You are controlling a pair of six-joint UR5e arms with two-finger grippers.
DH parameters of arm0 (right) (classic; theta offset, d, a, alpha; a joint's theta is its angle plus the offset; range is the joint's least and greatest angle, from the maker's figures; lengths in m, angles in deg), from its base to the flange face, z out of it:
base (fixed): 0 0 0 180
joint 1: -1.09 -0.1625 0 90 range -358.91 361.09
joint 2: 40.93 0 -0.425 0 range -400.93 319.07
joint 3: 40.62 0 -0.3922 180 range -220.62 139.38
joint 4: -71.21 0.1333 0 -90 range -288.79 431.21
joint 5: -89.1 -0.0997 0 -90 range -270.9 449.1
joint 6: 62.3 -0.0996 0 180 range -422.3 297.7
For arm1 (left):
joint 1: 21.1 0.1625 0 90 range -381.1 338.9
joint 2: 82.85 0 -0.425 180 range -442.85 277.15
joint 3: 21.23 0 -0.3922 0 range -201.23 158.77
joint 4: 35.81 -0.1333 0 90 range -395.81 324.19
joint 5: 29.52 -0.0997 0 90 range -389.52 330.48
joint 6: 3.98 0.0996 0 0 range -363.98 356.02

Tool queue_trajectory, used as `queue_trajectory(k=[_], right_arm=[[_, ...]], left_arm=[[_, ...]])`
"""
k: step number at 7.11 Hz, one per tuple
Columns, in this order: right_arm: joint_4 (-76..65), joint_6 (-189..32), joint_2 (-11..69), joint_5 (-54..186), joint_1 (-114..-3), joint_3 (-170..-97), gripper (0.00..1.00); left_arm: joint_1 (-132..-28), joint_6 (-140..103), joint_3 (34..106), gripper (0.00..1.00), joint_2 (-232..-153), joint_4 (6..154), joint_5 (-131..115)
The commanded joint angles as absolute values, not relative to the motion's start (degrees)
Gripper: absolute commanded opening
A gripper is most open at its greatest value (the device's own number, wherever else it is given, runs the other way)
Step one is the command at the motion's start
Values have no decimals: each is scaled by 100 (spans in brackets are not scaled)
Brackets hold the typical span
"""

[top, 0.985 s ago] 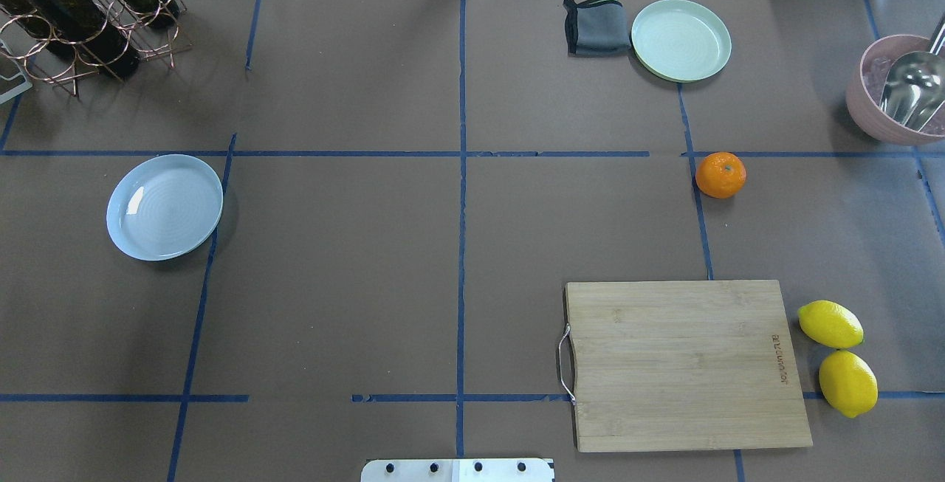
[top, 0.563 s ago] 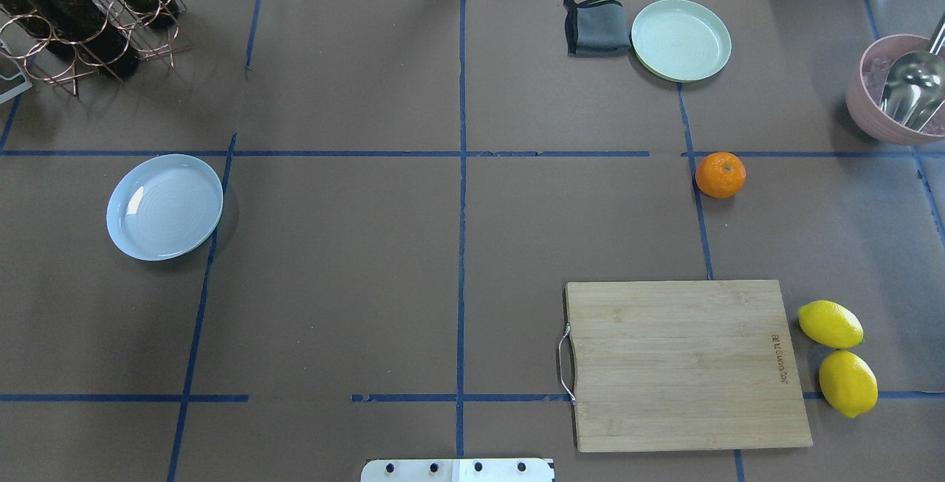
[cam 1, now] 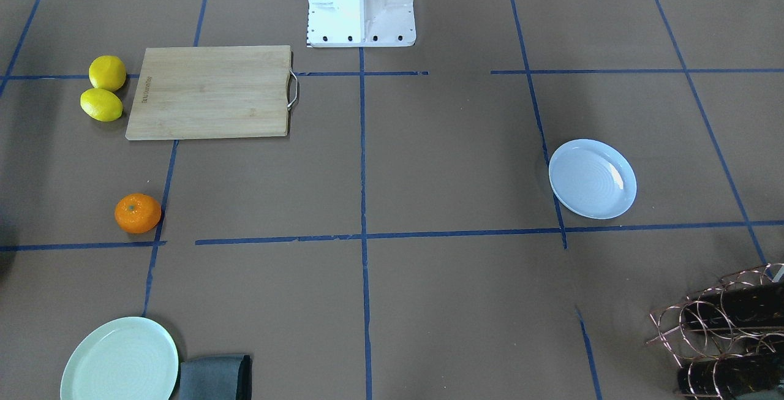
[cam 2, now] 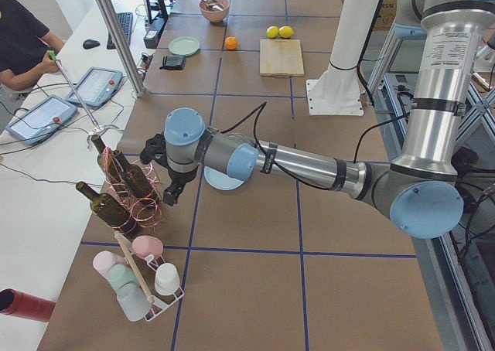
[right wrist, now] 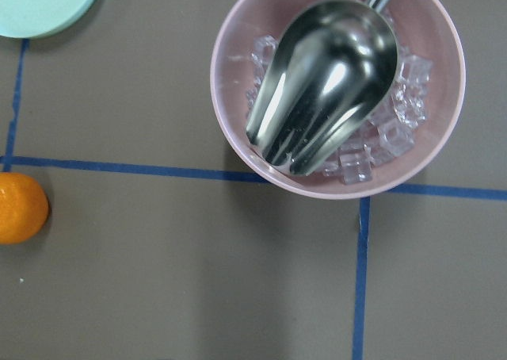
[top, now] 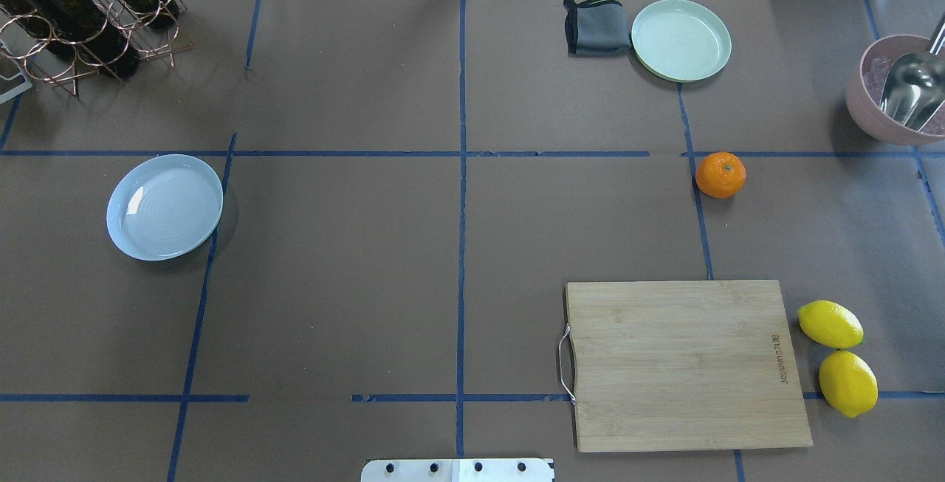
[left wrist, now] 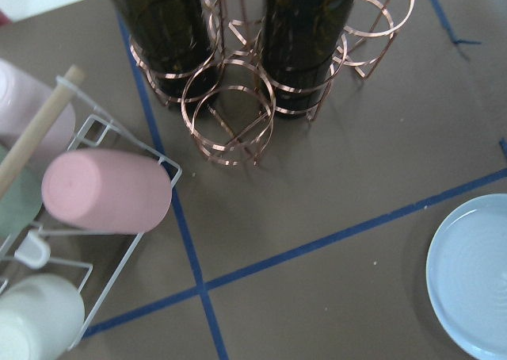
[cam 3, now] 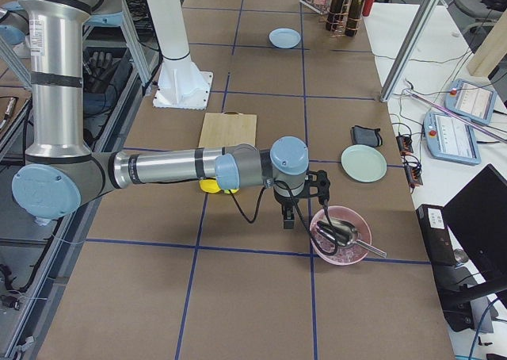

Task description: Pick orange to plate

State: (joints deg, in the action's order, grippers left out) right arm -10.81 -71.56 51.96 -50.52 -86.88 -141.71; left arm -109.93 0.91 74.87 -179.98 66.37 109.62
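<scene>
Unmoved since a second ago: orange (top: pixel 720 174) middle right of the overhead view, plate (top: pixel 165 207) middle left, well apart. Left end effector (cam 2: pixel 172 195) and right end effector (cam 3: pixel 290 220) are both open.

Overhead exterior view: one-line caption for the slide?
Orange rests right of centre, beyond the cutting board; empty pale blue plate far left; no arms in frame.

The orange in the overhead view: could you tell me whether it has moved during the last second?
No. The orange lies where it did, its left edge against the same blue tape line, just below the crossing.
</scene>
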Motion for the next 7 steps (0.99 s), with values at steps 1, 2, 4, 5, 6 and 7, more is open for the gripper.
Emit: queue_trajectory(k=[1, 2, 4, 5, 6, 7], right_arm=[[-526, -7653, 5170, -5169, -8688, -14161, 100], [-500, -7741, 5214, -5553, -8688, -14135, 100], [-420, -7890, 5188, -5600, -8688, -14223, 100], [-412, -7995, 5188, -5609, -8688, -14249, 100], [-412, -8005, 5170, -5618, -8688, -14266, 100], [-412, -8005, 5170, -5618, -8697, -14336, 100]], left_arm=[[-10707, -333, 7448, 100, -18023, 7229, 10996], [-10619, -345, 7378, 100, -18067, 7195, 11005], [-9474, -1496, 7264, 100, -18015, 7334, 10761], [-9145, -2227, 7176, 100, -17945, 7709, 10228], [-8907, -2800, 7080, 100, -17639, 8313, 10162], [-8748, -3389, 6966, 100, -17375, 9033, 10144]])
